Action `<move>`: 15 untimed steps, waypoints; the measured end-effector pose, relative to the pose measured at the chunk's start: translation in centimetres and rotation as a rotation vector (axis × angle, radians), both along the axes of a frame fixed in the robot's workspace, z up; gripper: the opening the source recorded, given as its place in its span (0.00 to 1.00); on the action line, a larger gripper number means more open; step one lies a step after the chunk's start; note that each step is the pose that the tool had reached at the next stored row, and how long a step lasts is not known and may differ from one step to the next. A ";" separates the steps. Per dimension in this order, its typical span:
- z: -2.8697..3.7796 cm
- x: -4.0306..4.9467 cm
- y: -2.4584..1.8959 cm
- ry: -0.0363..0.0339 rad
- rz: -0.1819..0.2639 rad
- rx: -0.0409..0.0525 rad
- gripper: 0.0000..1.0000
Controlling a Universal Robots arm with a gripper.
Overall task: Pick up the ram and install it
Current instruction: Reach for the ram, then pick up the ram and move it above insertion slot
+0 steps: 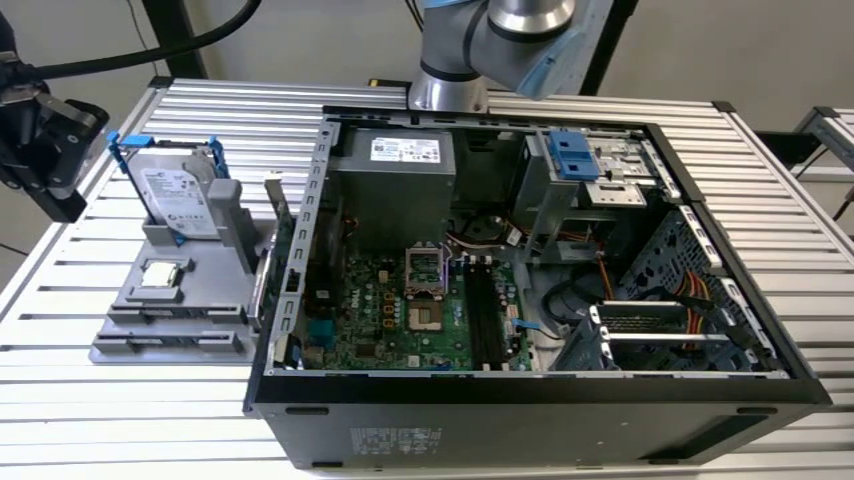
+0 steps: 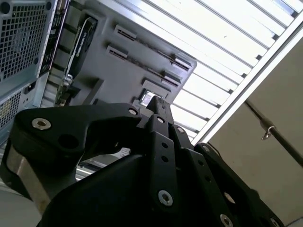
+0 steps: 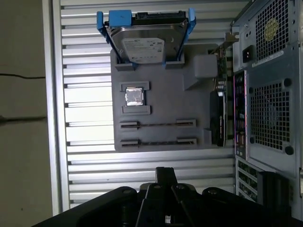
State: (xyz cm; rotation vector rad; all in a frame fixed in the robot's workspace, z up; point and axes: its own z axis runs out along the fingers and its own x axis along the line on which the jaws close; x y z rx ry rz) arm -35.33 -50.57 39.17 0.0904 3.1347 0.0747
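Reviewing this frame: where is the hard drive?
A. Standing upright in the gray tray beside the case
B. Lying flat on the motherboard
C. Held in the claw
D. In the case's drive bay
A: the hard drive stands on edge in the tray, outside the case on the exterior view's left.

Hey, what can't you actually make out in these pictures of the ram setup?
Ram: first wrist view, edge-on in the grey tray, chips hidden.
Motherboard slots: exterior view, latches too small to judge.
Arm: exterior view, cut off by the top edge.
Second wrist view: the gripper covers part of the grey tray.
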 end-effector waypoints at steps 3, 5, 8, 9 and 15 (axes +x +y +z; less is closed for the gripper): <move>-0.01 0.00 -0.11 -0.0001 0.000 0.0001 0.00; 0.00 0.00 -0.15 0.0000 0.000 0.0000 0.00; 0.00 0.00 -0.17 -0.0001 0.004 0.0000 0.00; 0.00 0.01 -0.18 0.0000 0.006 0.0000 0.00; 0.00 0.02 -0.18 0.0000 0.011 0.0000 0.00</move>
